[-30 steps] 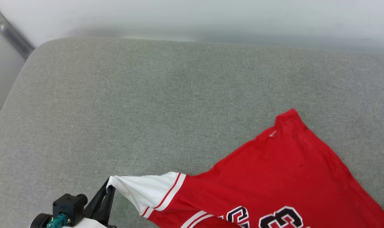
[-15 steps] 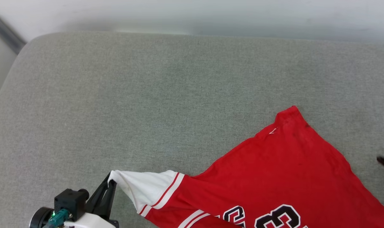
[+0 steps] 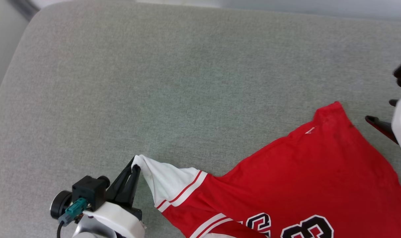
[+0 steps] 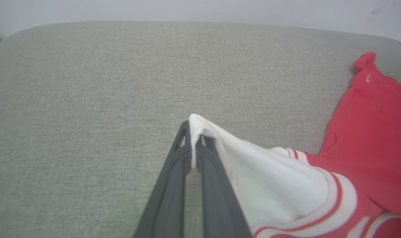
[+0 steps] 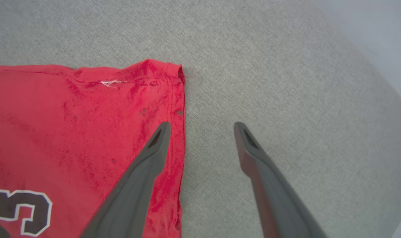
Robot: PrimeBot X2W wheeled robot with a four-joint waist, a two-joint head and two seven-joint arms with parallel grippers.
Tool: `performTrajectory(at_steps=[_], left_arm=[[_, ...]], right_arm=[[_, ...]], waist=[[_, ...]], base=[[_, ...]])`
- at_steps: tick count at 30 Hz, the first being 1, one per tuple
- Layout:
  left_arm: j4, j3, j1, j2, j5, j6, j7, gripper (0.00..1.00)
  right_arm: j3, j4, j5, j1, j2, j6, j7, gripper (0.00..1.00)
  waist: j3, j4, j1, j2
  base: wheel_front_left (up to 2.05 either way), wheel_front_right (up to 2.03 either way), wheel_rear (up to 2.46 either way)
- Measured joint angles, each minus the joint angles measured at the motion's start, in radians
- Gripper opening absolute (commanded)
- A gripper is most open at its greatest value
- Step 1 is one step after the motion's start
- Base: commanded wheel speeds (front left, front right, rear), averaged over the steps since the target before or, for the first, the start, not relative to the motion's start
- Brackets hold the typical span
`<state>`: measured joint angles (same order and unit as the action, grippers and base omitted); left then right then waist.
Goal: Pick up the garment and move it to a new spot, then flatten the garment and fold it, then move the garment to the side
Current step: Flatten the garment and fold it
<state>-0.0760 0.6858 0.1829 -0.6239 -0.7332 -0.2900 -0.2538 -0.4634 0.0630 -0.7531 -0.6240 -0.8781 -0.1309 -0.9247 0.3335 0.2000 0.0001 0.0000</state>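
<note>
You have the red jersey-style knit T-shirt [image 3: 303, 178] lying at the near right of the grey-green woven cushion [image 3: 187, 82]. Its body is mostly flat with soft ripples, and black white-outlined numerals show at the near edge. Your left gripper [image 3: 135, 168] has its two long dark fingers pressed together on the tip of the white short sleeve [image 3: 167, 180], pulling it into a taut cone; red-and-white striped trim bands the sleeve's seam. Your right gripper [image 5: 203, 125] has its jaws spread wide and empty beside the shirt's hemmed far corner [image 5: 167, 71], one finger over the red cloth, the other over bare cushion
</note>
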Motion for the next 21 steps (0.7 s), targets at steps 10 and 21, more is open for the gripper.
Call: performTrajectory(at_steps=[10, 21], left_arm=[[0.032, 0.005, 0.058, 0.055, 0.027, 0.036, -0.005, 0.00], [0.070, -0.007, 0.070, 0.088, 0.044, 0.062, -0.006, 0.00]], right_arm=[[-0.173, -0.230, 0.031, -0.177, 0.099, 0.000, 0.015, 1.00], [-0.321, -0.304, -0.007, -0.215, 0.072, 0.001, 0.111, 0.00]], waist=[[0.086, 0.064, 0.0001, 0.0000], [0.106, 0.084, 0.0001, 0.0000]], base=[[0.00, 0.00, 0.00], [0.00, 0.00, 0.00]])
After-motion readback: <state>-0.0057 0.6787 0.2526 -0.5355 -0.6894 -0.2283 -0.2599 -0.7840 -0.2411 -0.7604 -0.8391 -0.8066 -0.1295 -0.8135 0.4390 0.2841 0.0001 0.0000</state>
